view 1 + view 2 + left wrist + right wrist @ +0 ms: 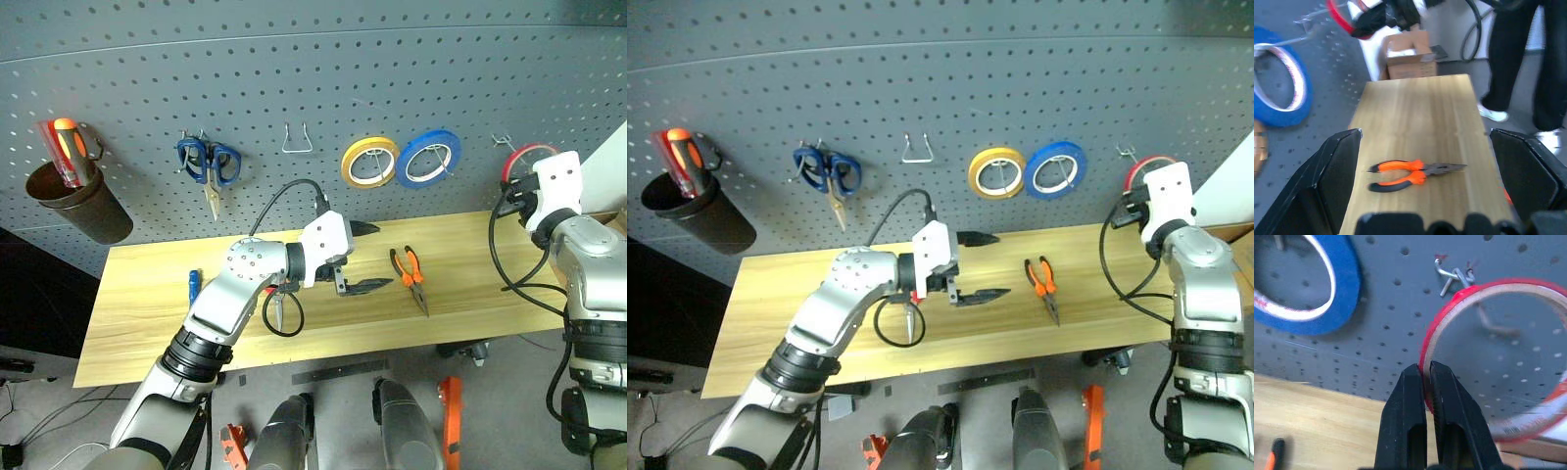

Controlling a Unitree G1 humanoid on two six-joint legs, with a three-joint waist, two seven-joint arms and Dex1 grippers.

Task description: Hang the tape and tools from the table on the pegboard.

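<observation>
My right gripper is shut on the rim of the thin red tape, held up against the pegboard at the far right. The ring's upper edge sits by a small metal hook; I cannot tell if it hangs on it. My left gripper hovers open over the middle of the table, pointing at the orange-and-black pliers, which lie flat just beyond it. The red-handled scissors lie partly hidden under my left arm. A small blue-handled screwdriver lies toward the table's left end.
On the pegboard hang blue-handled scissors, an empty wire hook, a yellow roll and a blue roll. A brown cup at far left holds red and orange screwdrivers. Beyond the table's right end are a cardboard box and a person's legs.
</observation>
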